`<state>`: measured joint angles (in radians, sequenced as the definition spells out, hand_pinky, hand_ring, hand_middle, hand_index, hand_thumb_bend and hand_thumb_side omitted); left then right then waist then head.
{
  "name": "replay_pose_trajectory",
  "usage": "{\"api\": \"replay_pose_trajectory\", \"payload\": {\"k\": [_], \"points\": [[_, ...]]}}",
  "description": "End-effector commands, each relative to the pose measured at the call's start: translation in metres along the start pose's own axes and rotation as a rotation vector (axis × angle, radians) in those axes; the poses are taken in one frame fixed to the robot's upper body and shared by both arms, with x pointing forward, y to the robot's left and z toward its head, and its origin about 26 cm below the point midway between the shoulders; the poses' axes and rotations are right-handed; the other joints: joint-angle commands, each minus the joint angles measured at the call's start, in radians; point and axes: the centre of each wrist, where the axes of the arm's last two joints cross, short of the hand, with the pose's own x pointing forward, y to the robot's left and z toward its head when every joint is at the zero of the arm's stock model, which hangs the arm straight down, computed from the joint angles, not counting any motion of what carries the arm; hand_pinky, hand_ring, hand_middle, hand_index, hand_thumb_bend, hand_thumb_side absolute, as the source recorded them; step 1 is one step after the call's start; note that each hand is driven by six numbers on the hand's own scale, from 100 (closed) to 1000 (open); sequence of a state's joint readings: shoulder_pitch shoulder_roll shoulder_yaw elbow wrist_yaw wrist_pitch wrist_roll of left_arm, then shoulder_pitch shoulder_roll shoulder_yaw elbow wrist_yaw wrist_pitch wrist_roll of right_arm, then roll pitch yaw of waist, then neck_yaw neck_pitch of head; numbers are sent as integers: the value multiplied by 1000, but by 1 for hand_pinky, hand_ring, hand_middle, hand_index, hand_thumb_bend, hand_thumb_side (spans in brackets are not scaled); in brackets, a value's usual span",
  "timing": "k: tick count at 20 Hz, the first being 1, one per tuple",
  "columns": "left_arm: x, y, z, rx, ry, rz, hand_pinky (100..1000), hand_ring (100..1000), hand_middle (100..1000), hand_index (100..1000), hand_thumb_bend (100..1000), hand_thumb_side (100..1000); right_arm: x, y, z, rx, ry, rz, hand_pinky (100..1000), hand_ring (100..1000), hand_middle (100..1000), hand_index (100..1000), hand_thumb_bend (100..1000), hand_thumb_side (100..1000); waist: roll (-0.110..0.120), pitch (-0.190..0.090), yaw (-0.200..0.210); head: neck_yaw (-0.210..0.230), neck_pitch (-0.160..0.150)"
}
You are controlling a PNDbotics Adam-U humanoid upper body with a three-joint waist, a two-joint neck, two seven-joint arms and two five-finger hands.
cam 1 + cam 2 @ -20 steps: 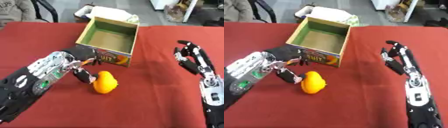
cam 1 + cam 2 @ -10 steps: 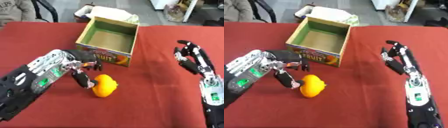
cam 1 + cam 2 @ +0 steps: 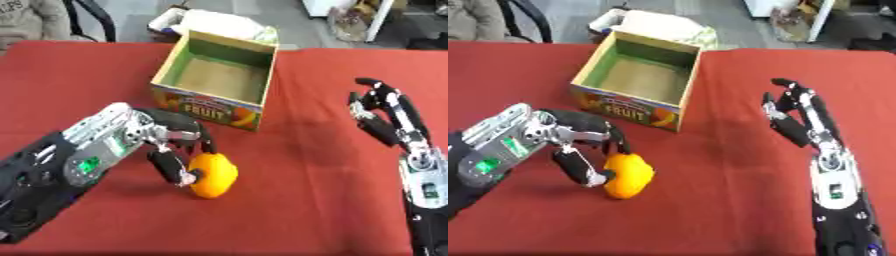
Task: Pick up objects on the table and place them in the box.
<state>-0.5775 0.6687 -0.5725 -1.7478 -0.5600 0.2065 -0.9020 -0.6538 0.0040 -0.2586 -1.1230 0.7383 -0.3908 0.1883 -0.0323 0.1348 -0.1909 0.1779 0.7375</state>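
The orange fruit [image 3: 213,175] sits on the red tabletop [image 3: 289,200], right in front of the left hand [image 3: 171,145]. The left hand's fingers [image 3: 171,167] are curled around the fruit's left side, and the thumb looks like it touches it low down. One finger hooks over the top edge of the fruit. So the hand is starting to grasp the fruit, but the fruit still rests on the tabletop and I think it is not lifted yet.

The fruit is round and smooth, so it could roll. If the fingers close only on one side, they may push the fruit away to the right and not hold it. If the hand lifts too soon, the fruit could slip out and roll across the tabletop.

Off to the side, well away from the fruit, the right hand [image 3: 794,112] hangs over the tabletop with its fingers half curled and holding nothing.

Just past the left hand's fingers stands the box [image 3: 166,92], with the word FRUIT and pictures on its front wall. It is open on top and green inside, and it looks empty. The front wall is close to the fingers, so a low lift could bump the fruit or the hand into that wall and knock the fruit loose.
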Motion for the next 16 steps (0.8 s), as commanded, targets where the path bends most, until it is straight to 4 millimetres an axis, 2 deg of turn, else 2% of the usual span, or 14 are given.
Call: {"api": "replay_pose_trajectory", "payload": {"k": [1,5,6,7,8,9,10,14,16], "points": [[0,5,3,-2,-8,-3,688,711,768,871,174,308,6,-10,-6,-12,-24,26,593,590,396,875,100,657,3,-15,-2,1,3],[2,5,1,-7,-9,-21,635,628,670,760,167,314,6,-10,-6,-12,-24,27,593,591,397,875,100,658,2,-15,-2,1,6],[3,6,2,1,-2,-32,603,578,599,687,137,311,6,-10,-6,-11,-23,27,593,591,397,876,100,658,2,-15,-1,1,7],[4,8,4,15,11,-47,593,562,581,668,127,310,5,-10,-6,-11,-22,28,593,591,397,875,100,656,2,-15,-1,0,7],[4,12,7,34,29,-64,546,501,507,591,100,301,5,-10,-6,-11,-22,28,593,591,397,876,100,657,2,-15,0,0,7],[6,15,11,64,52,-86,522,472,473,555,100,296,5,-10,-6,-11,-21,28,594,591,397,876,100,657,2,-15,0,-1,7],[8,18,15,102,75,-110,461,402,392,476,100,286,5,-10,-5,-12,-20,28,594,591,397,876,100,657,2,-16,1,-2,7],[16,25,23,295,135,-206,334,251,218,308,100,265,5,-10,-5,-11,-19,28,594,591,397,876,100,657,2,-15,2,-2,6],[17,25,22,372,150,-238,301,214,171,262,100,259,4,-10,-5,-10,-19,28,594,591,397,876,100,658,2,-15,2,-2,6]]}}
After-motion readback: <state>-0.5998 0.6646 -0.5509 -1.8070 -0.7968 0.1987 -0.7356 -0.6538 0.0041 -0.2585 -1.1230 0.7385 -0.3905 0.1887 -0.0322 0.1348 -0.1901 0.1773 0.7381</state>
